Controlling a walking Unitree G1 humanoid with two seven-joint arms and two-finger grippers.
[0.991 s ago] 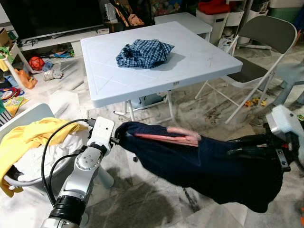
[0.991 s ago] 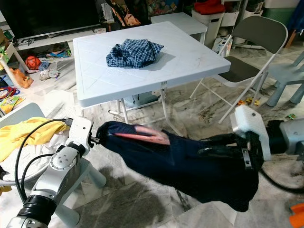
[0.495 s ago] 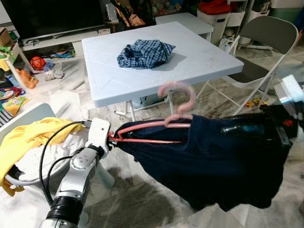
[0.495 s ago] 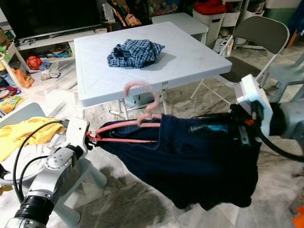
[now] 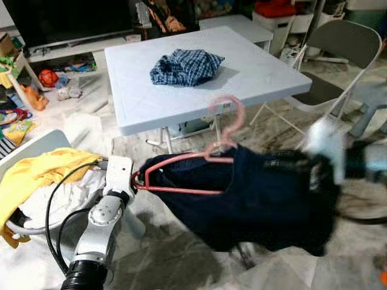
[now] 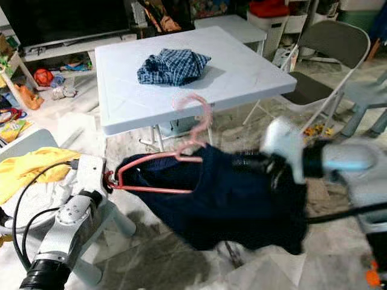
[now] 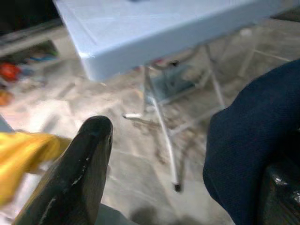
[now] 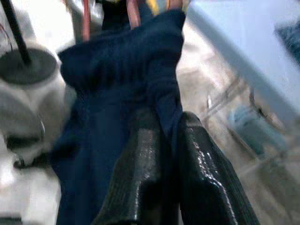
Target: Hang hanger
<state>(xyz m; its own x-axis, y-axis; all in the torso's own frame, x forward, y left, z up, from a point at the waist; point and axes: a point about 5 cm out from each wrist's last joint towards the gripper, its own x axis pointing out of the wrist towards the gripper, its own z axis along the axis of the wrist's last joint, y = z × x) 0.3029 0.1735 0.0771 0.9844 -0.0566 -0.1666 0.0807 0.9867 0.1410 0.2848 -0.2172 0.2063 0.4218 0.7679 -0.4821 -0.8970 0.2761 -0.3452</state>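
A pink hanger (image 5: 227, 124) hangs in the air before me, hook upright, with a dark navy garment (image 5: 269, 202) draped over its right half. The hanger's left corner rests at my left gripper (image 5: 136, 179). In the left wrist view that gripper's fingers (image 7: 82, 171) stand wide apart, with navy cloth (image 7: 251, 140) beside them. My right gripper (image 6: 269, 163), blurred, sits at the garment's top edge. In the right wrist view its fingers (image 8: 145, 154) pinch a fold of the navy cloth (image 8: 122, 79), and the pink wires (image 8: 133, 11) show beyond.
A white folding table (image 5: 254, 78) with a crumpled plaid shirt (image 5: 186, 66) stands just behind the hanger. A grey folding chair (image 5: 338, 51) is at the right. At my left is a basket (image 5: 36, 148) holding yellow cloth (image 5: 42, 175). Toys litter the far left floor.
The hanger went from lying flat on the garment to standing hook-up. My right gripper has swung left with the cloth, bunching it toward the hanger.
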